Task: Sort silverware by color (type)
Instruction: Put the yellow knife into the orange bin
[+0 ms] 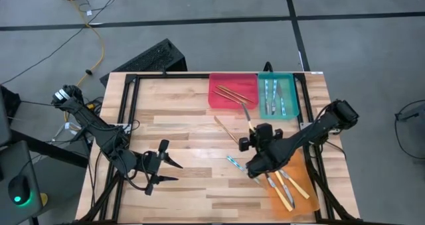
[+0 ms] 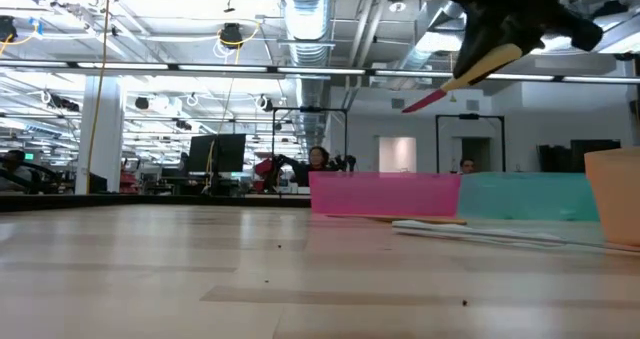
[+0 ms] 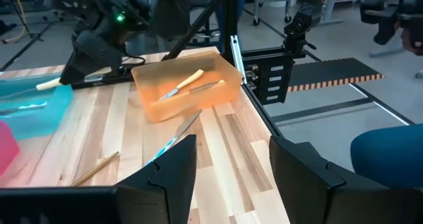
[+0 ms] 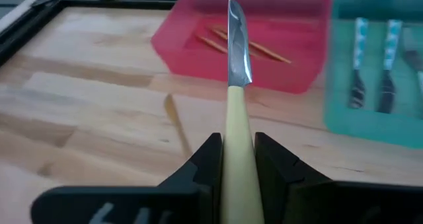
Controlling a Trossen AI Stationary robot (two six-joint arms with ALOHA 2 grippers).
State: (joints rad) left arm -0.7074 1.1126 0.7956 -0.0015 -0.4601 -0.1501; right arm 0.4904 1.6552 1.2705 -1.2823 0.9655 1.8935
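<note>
Overhead, table-level, two wrist-mounted views

Grey floor [image 1: 219,2], yellow cable [image 1: 99,49], ceiling light strips [image 2: 200,71]

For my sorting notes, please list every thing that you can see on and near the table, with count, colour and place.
red tray: one, far edge of table, holds tan sticks
teal tray: one, beside the red tray, holds blue-handled pieces
orange tray: one, near right edge, holds yellow-handled knives
tan stick: one, loose on the table
blue-handled piece: one, loose beside the right gripper
table: one, light wood
large box: one, black, floor beyond the table
left gripper: open, empty, near left
right gripper: shut on a yellow-handled knife
</note>
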